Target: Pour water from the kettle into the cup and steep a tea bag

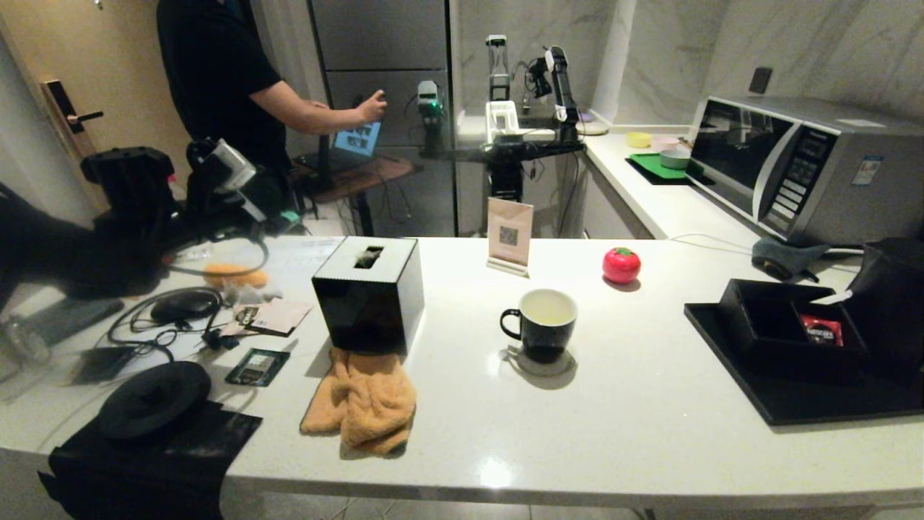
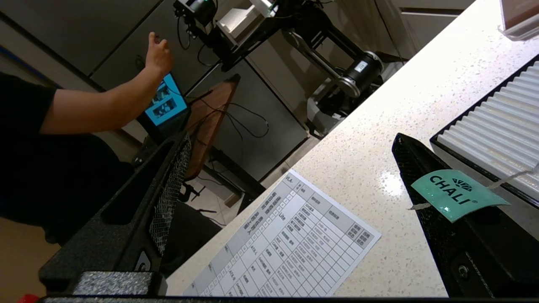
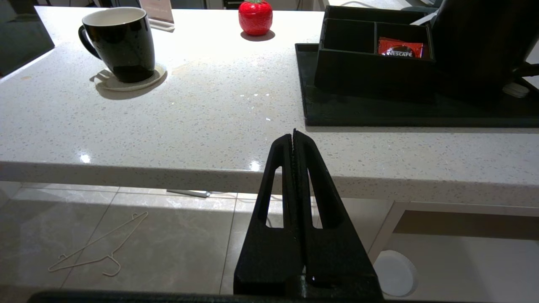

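Left hand (image 2: 290, 202) open, one cup (image 1: 540, 323)

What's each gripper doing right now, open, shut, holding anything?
Left gripper: open wide above the counter's left end; a green CHALI tea bag tag clings to one finger.
Right gripper: shut, empty, parked above counter height.

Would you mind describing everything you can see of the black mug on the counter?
The cup is a glossy black ceramic mug with a white inside and a small black ear handle that points toward the black tissue box. It stands upright on a round pale coaster near the middle of the white counter. A pale yellowish liquid lies low inside it. No string or tea bag shows at its rim. Only the coaster touches it; neither gripper is near it.
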`<state>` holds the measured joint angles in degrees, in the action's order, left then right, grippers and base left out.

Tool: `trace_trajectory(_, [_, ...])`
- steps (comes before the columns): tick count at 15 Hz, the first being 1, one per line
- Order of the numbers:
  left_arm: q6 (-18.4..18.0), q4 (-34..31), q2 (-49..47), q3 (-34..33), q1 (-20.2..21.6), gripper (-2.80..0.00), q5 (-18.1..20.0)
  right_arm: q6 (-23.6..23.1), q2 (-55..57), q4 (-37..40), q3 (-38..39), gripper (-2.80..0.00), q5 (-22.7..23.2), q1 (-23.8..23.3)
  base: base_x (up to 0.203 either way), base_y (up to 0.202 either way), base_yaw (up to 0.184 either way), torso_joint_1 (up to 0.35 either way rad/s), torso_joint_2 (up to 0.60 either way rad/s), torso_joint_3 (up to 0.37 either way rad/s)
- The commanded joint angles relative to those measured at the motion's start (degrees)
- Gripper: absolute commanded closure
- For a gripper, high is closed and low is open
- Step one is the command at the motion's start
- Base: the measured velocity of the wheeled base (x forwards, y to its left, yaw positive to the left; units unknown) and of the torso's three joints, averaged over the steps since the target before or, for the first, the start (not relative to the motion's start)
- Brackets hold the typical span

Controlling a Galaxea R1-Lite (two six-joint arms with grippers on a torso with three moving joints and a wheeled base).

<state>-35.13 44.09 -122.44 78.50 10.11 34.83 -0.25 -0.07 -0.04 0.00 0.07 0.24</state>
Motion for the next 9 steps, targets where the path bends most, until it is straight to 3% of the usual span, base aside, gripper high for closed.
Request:
trace_trajectory(1, [-0.98, 0.29, 0.01, -0.01, -0.27, -2.8, 0.33, -0.01, 0.07, -0.05, 0.0, 0.0, 0.01, 0.02, 0.0, 0.0, 0.0, 0.0, 0.0, 0.0])
trace_trajectory(9, [-2.66, 0.26, 0.1, -0.18, 0.3, -2.8, 1.03, -0.01, 0.07, -0.01, 0.0, 0.0, 0.01, 0.02, 0.0, 0.0, 0.0, 0.0, 0.0, 0.0])
